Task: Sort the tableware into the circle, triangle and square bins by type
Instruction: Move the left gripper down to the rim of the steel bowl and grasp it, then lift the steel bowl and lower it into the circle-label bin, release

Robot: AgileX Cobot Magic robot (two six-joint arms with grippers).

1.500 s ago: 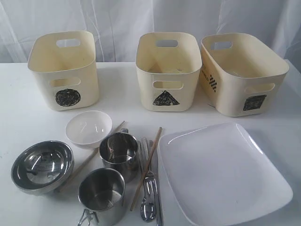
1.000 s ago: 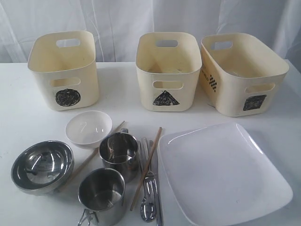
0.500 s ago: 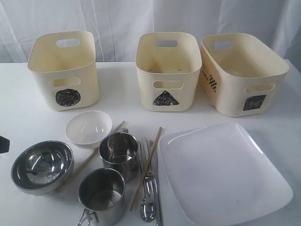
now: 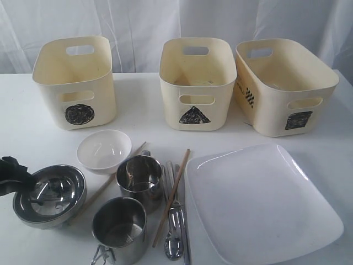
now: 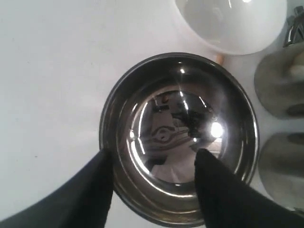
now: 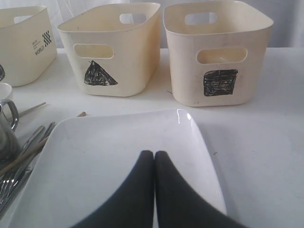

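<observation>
This looks like a robot test bench in a lab or studio, not a lived-in kitchen. The plain white desk (image 4: 33, 138) fills the lower frame, and a pleated white curtain (image 4: 138, 22) closes off the top. In a row across the upper half stand cream plastic bins with cut-out handles, hand-scribbled in black: the circle bin (image 4: 102, 102), the triangle bin (image 4: 171, 107) and the square bin (image 4: 267, 118). Clean tableware lies below them, including a round steel bowl (image 4: 55, 193) and a large white square plate (image 4: 259, 204). Black robot fingers (image 4: 11, 174) reach in at the left edge.
</observation>
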